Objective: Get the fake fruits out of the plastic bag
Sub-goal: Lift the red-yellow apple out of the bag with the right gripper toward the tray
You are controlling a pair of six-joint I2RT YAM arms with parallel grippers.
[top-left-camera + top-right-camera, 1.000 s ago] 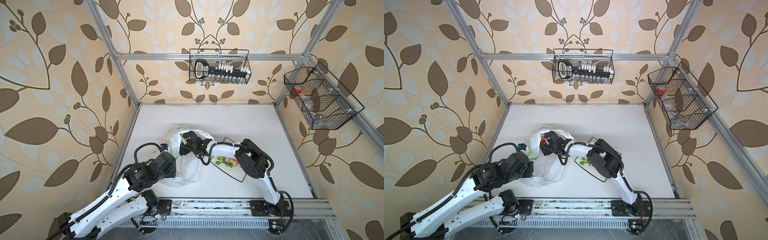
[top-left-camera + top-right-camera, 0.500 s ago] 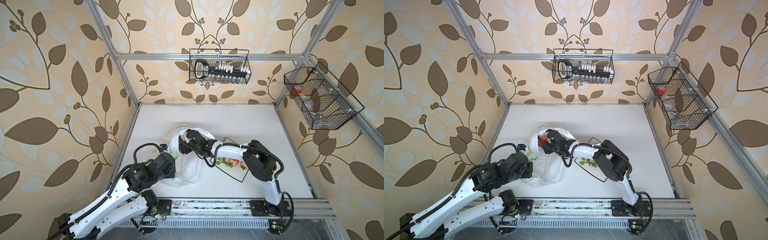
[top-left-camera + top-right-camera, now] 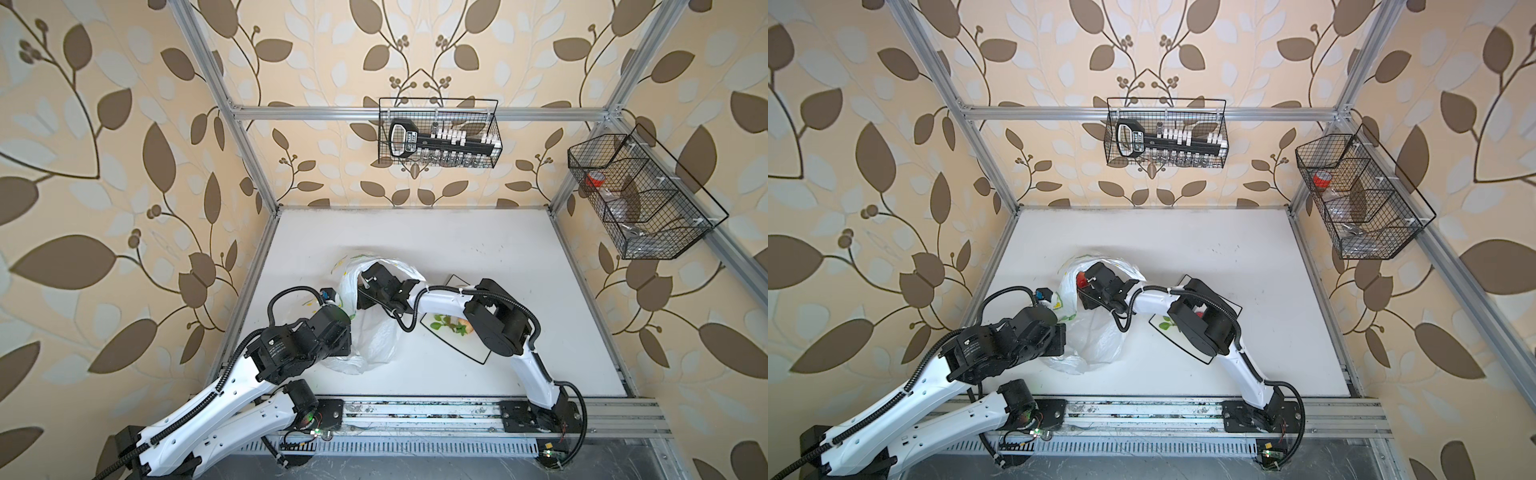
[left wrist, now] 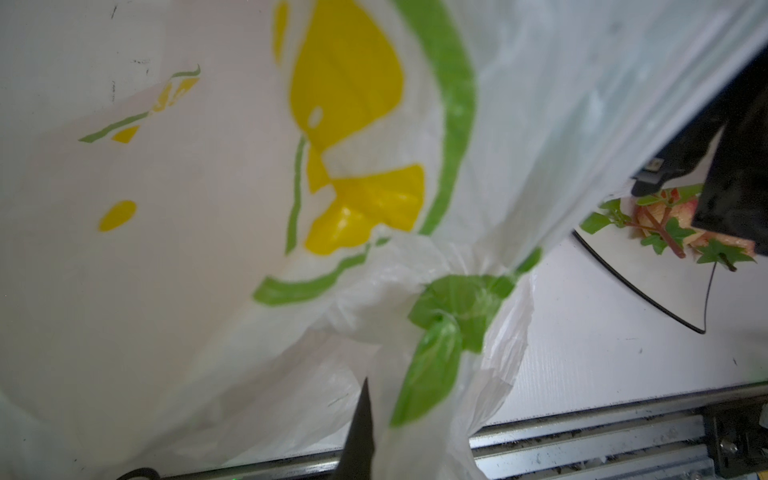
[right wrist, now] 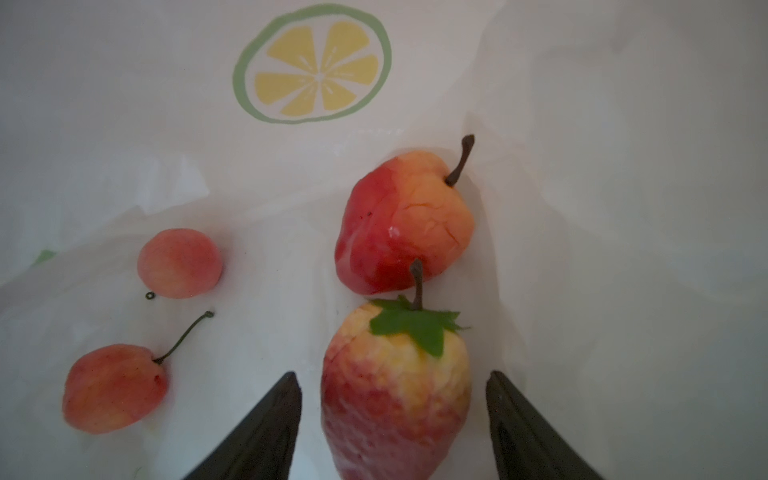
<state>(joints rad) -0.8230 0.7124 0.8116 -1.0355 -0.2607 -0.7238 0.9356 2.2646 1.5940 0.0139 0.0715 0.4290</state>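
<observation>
Near left: we are keeping the left gripper (image 4: 374, 424) pinched shut. We are stretching the right arm (image 3: 440, 301) leftward, right gripper (image 5: 392, 374) jaws parted.

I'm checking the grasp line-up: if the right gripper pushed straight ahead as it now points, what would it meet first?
Most likely the red-and-yellow plastic strawberry with a green cap, lying between the right gripper's open jaws; a red-orange stemmed fruit lies just beyond it.

Leaf-patterned wallpaper (image 3: 124, 174) seen all round; white tabletop (image 3: 457, 249) beneath right gripper (image 5: 392, 374); wire basket (image 3: 384, 124) hung on wall beyond it.
</observation>
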